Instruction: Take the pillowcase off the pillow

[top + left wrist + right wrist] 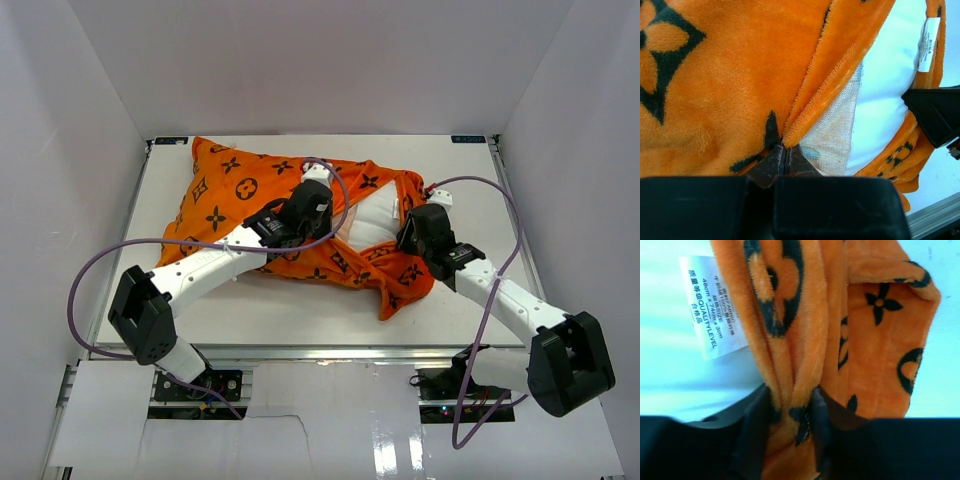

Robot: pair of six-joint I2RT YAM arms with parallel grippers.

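Observation:
The orange pillowcase (230, 190) with black motifs lies on the table. Its open end faces right, and the white pillow (375, 222) shows there. My left gripper (325, 210) is over the left hem of the opening. In the left wrist view it (784, 159) is shut, with its tips against the orange hem (815, 105); the hem is pinched between them. The pillow (885, 90) and its tag (929, 45) lie to the right. My right gripper (408, 232) is closing on a bunched fold of the pillowcase (880, 340), seen in the right wrist view (790, 400) beside the tag (710, 305).
The white table (300, 300) is boxed in by white walls on the left, back and right. Purple cables (100, 270) loop from both arms over the table. A loose flap of the pillowcase (395, 300) hangs toward the near edge.

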